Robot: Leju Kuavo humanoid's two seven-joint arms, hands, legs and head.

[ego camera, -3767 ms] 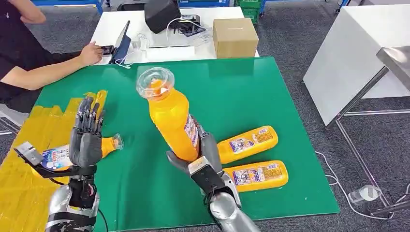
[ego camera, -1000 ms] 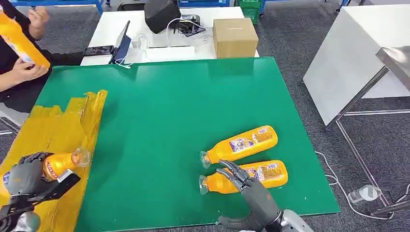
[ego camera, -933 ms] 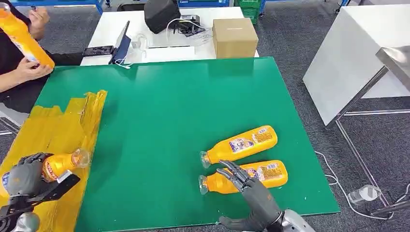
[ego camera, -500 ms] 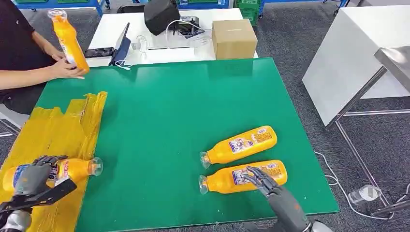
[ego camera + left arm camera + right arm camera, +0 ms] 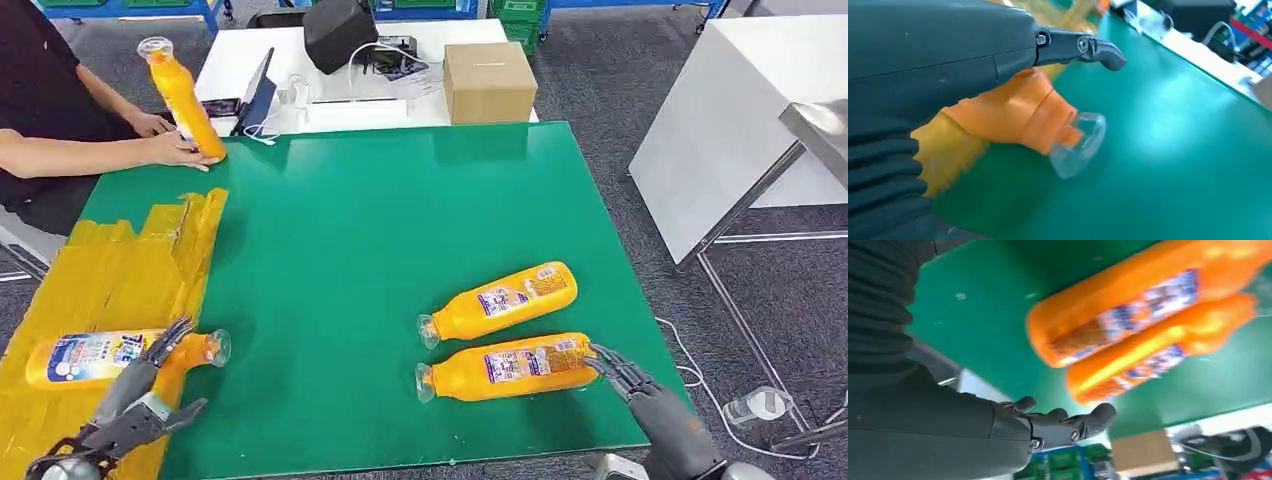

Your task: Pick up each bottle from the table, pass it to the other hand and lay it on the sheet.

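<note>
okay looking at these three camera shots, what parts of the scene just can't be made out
- Left wrist view: the body and label of the bottle on the sheet are hidden behind the left hand.
- Right wrist view: motion blur makes the labels on the two bottles on the mat unreadable.
- Head view: the person is cut off by the picture's left and top edges.
- Head view: whether the right hand touches the nearer bottle is unclear; its palm faces away.

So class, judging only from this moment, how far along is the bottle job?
Done: one bottle lies on the yellow sheet, the open left hand beside it. In hand: nothing; the open right hand reaches near the closer bottle. Left: that one and the farther bottle.
</note>
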